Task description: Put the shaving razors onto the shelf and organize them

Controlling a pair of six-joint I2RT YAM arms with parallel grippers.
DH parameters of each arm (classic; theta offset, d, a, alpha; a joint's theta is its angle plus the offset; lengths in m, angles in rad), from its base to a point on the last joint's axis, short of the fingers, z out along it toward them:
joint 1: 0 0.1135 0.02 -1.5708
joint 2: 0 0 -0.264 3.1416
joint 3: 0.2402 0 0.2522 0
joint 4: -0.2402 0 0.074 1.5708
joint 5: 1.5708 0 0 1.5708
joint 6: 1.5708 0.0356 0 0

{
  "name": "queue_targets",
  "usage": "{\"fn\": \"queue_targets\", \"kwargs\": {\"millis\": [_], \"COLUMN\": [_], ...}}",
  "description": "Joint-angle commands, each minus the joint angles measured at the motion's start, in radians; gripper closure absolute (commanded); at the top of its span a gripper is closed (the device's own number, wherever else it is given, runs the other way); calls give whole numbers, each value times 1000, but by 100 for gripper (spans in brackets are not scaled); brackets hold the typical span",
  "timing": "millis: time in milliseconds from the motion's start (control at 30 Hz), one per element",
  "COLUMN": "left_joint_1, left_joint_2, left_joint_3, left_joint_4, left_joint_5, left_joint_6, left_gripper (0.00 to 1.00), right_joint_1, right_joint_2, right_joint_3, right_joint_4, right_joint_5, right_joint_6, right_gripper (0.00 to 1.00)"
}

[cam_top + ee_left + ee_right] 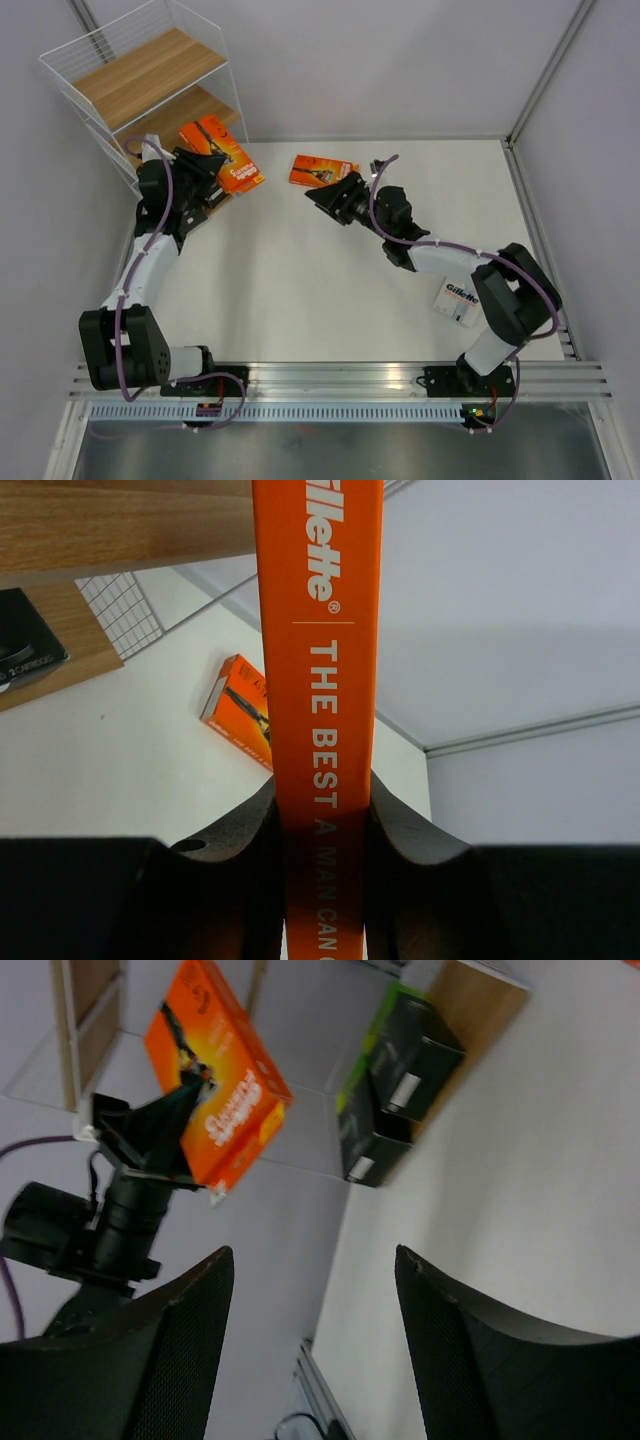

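My left gripper (205, 172) (322, 800) is shut on an orange razor pack (226, 152) (318, 630), held off the table just right of the shelf (150, 70). The right wrist view shows this pack (215, 1080) edge-gripped in the air. A second orange pack (322, 170) (240, 710) lies flat on the table. My right gripper (326, 196) (315, 1260) hangs open just below it with nothing between its fingers. Two black packs with green ends (395, 1070) stand on the shelf's bottom board (480, 995); one black pack (25, 640) shows in the left wrist view. A white-and-blue Gillette pack (458, 298) lies partly under my right arm.
The shelf stands in the back left corner against the wall, its wooden boards (120, 525) close above and left of the held pack. A raised table border (515, 150) runs along the back and right. An aluminium rail (340, 375) carries both arm bases.
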Motion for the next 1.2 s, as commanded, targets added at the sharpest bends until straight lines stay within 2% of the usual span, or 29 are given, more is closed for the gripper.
{"fn": "queue_targets", "kwargs": {"millis": [0,133,200,667,800,967,1167], "left_joint_1": [6,6,6,8,11,14,12], "left_joint_2": [12,23,27,35,32,37,35], "left_joint_3": [12,-19,-30,-97,-97,-86,-99], "left_joint_4": [152,217,252,376,389,393,412], "left_joint_5": [-8,9,32,109,109,112,126], "left_joint_6": [-88,-144,-170,-251,-260,-259,-270], "left_gripper": [69,69,69,68,68,68,68], "right_joint_1": [32,54,80,155,170,172,175], "right_joint_2": [126,275,338,438,435,377,387], "right_joint_3": [107,186,258,544,535,435,501], "right_joint_4": [259,456,468,206,154,152,96], "right_joint_5": [-29,-34,-37,12,20,23,17], "right_joint_6": [179,335,369,291,285,277,245], "right_gripper": [28,30,32,44,48,46,43]}}
